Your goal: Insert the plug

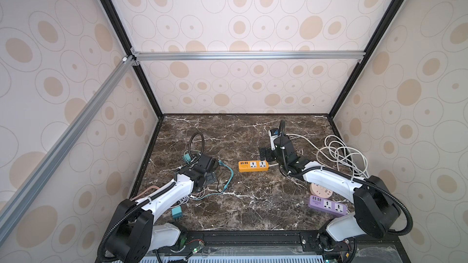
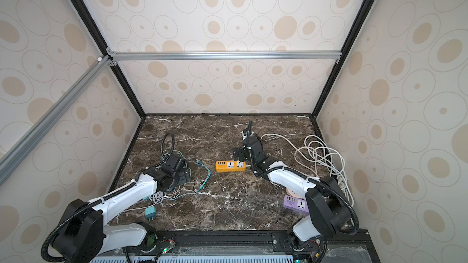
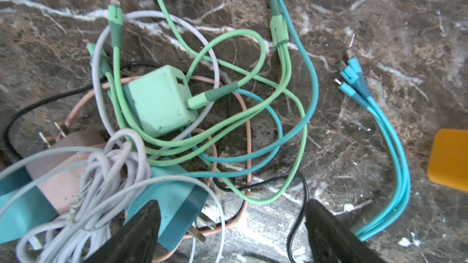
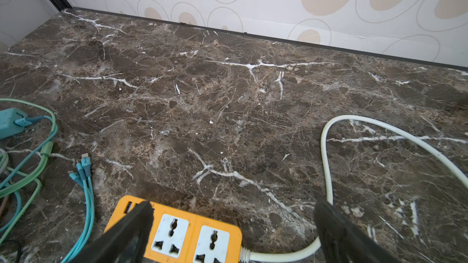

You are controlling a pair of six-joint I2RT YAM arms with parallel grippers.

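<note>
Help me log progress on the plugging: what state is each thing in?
Orange strip: flat, both sockets empty.
Purple strip: flat, visible sockets empty.
Green charger: lying unplugged.
Teal plug: unplugged, prongs bare.
Left gripper: open, empty.
Right gripper: open, empty, by orange strip.

You have a dark brown marble tabletop (image 1: pixel 240 135) veined in white. Near its middle lies a flat orange plastic power strip (image 1: pixel 253 166), sockets facing up. Its thick white cord (image 4: pixel 326 153) curves off to the right, where loose loops of white cable (image 1: pixel 339 153) lie by the edge.

At the front right you see a purple power strip (image 1: pixel 328 206) just beside a round pale pink socket hub (image 1: pixel 321 190).

On the left sits a tangle of green, teal, white, pink and black cables (image 3: pixel 167 146). In it lie a mint green cube charger (image 3: pixel 162 99), a pale pink charger (image 3: pixel 63 170) and a teal pronged plug (image 3: pixel 177 193). A teal three-headed cable (image 3: pixel 390 142) trails out beside it. A lone teal charger block (image 1: pixel 176 213) lies at the front left.
</note>
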